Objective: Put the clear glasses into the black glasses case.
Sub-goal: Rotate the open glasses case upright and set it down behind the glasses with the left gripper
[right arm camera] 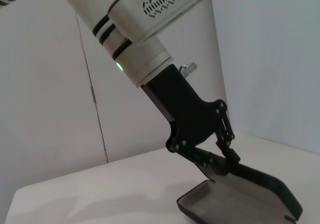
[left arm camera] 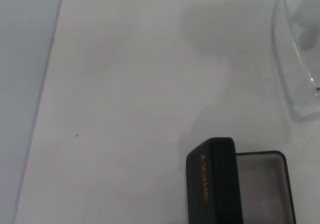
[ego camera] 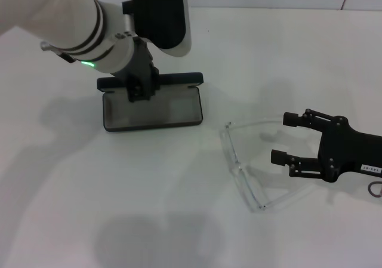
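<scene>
1. Two risks stand out from my seat. First, the clear glasses point(ego camera: 245, 166) are slick, thin plastic lying loose on the white table point(ego camera: 179, 220), right of centre in the head view; if I close on a temple arm or the lens edge off-centre, I judge they could skate away or spring out of the fingers.

2. Second risk: the black glasses case point(ego camera: 152, 107) sits open in the upper middle of the frame, its lid raised along the far side. My left gripper point(ego camera: 138, 89) is down at that lid edge. If it lets go or shifts, I expect the lid could drop shut before the glasses arrive, or the light case could slide.

3. Left claw: in the right wrist view its fingers point(right arm camera: 231, 153) look drawn close together at the hinge side of the case, touching it, apparently pinching the lid.

4. Right claw: my right gripper point(ego camera: 285, 138) sits at the right edge of the head view, fingers spread wide, holding nothing. It hovers just beside the glasses, between their two temple arms, with no clear contact.
</scene>
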`<state>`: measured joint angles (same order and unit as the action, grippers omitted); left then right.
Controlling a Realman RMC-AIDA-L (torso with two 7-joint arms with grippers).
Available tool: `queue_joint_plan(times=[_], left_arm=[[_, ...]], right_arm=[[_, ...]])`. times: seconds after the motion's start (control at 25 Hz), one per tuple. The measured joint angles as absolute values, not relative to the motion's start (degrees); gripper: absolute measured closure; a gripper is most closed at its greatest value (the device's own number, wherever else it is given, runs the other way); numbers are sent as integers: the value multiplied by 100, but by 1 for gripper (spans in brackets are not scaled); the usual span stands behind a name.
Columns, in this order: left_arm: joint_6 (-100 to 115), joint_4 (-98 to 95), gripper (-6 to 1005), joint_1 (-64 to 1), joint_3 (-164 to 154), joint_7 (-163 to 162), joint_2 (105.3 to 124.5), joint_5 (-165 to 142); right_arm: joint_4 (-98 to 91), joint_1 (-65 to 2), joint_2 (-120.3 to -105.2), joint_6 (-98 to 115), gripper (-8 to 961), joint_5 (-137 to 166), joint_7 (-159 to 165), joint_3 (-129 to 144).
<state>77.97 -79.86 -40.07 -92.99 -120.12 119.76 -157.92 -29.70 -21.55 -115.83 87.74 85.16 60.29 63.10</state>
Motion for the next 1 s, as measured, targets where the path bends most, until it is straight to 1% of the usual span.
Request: queue_joint_plan(times=[0.28, 1.0], left_arm=[[7699, -7911, 694, -4043, -9338, -11800, 11978, -15330], [7251, -7788, 640, -4028, -9560, -11702, 11980, -15267]], right_arm=[[-2969, -2156, -11587, 8789, 98, 8516, 6029, 6310], [-2971, -2140, -11575, 8808, 99, 8507, 6029, 6310]])
